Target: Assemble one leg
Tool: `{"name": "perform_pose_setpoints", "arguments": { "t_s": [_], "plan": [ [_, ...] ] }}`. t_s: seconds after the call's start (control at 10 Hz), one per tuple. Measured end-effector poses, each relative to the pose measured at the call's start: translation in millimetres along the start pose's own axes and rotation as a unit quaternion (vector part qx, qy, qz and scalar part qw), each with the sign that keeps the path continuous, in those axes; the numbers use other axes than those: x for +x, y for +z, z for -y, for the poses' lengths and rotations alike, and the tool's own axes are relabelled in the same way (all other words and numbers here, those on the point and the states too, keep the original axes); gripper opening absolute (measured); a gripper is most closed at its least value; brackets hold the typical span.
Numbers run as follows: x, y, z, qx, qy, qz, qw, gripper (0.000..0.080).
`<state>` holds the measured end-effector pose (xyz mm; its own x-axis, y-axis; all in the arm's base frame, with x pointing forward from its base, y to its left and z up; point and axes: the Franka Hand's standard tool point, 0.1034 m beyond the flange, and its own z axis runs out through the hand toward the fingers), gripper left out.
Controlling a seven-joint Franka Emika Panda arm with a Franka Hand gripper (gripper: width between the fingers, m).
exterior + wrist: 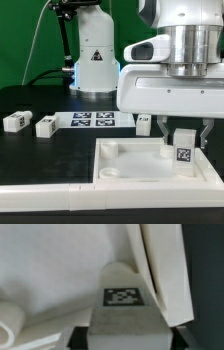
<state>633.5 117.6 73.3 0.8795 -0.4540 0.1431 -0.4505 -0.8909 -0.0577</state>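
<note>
My gripper [182, 135] is shut on a small white leg [183, 145] with a black-and-white tag on its face. It holds the leg upright just inside the large white square panel [130, 165], close to the raised rim on the exterior view's right. In the wrist view the leg [122, 303] fills the space between my two dark fingers [79, 337], with the panel's rim [160, 286] right beside it. Two more legs [15, 121] [46, 125] lie on the black table at the exterior view's left. Another leg [143, 123] sits behind the panel, partly hidden by my hand.
The marker board [93, 120] lies flat on the table behind the panel. A white robot base [95, 60] stands at the back. The panel has a round socket [107, 148] in its near-left corner.
</note>
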Motion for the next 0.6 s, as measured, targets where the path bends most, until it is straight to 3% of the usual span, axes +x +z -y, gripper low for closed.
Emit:
{"name": "perform_pose_setpoints", "arguments": {
  "t_s": [0.4, 0.6],
  "plan": [
    [-2.3, -0.7, -0.9, 0.003, 0.259, -0.012, 0.966, 0.0291],
    [-1.9, -1.0, -2.0, 0.004, 0.36, -0.01, 0.933, 0.0292]
  ]
}}
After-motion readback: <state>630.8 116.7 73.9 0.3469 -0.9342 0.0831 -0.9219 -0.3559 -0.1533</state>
